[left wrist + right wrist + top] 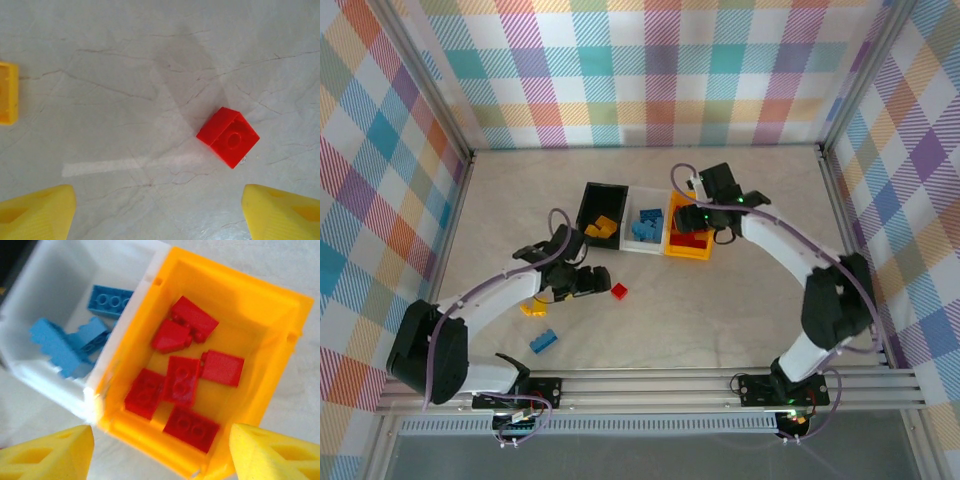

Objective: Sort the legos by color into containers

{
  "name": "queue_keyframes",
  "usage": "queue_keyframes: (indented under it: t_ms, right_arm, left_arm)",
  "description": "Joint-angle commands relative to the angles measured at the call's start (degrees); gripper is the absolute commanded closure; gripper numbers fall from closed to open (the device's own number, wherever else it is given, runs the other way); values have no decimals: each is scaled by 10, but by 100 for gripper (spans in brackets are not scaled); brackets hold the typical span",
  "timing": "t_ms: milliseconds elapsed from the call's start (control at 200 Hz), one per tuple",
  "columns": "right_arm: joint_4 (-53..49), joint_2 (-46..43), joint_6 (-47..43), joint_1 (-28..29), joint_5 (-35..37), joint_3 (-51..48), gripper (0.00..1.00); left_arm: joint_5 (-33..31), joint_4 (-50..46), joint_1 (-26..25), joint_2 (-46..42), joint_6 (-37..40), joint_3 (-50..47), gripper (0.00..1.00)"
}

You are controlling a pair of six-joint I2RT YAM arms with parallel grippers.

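Left gripper (pixel 159 215): held above the desk (pixel 100 60), fingers spread apart, nothing clasped.
Red lego (pixel 228 137): seen lying alone on the desk, just ahead of the left gripper.
Right gripper (pixel 162 455): poised over the yellow-orange bin (pixel 260 315), fingers parted, nothing gripped.
Yellow-orange bin: red legos (pixel 182 380) are contained.
White bin (pixel 60 270): set against the yellow-orange bin; blue legos (pixel 65 345) are contained.
Black bin (pixel 588 205): yellow legos (pixel 603 228) are contained.
Loose on desk: a blue lego (pixel 543 341) and yellow legos (pixel 532 308), near the left arm.
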Motion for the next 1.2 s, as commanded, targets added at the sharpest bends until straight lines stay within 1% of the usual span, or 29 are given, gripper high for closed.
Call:
queue_keyframes:
  t_ms: [0,65,125,250,370,485,695,860,905,1010,1115,1195]
  right_arm:
    - [19,-61,55,13,-64,-58,27]
    - [27,-89,73,20,-87,-90,27]
    - [29,-113,86,27,-96,-114,27]
    - [27,-162,103,31,-111,-155,26]
    - [22,-199,107,31,-115,-182,26]
    - [17,-211,103,31,-104,-195,26]
    - [28,-207,107,31,-110,-204,26]
    - [36,-202,110,31,-112,-203,26]
    - [37,-201,109,31,-112,-204,26]
    - [41,-198,111,31,-109,-208,27]
    - [45,-199,114,31,-106,-214,27]
    - [47,-201,114,31,-107,-217,28]
  left_arm:
    - [-13,0,-33,44,32,40,14]
    - [-29,-7,-55,82,56,65,16]
    - [-34,-4,-65,117,81,85,16]
    - [-34,-4,-65,181,117,119,17]
    - [-38,-7,-66,216,133,143,17]
    - [-27,-9,-72,235,140,159,19]
    - [-35,-6,-84,254,137,156,21]
    - [-38,-7,-84,255,135,154,26]
    - [-37,-6,-84,256,134,154,29]
    - [-33,-4,-84,259,132,153,41]
    - [-29,-2,-84,260,124,148,58]
    - [-27,-1,-84,255,119,144,65]
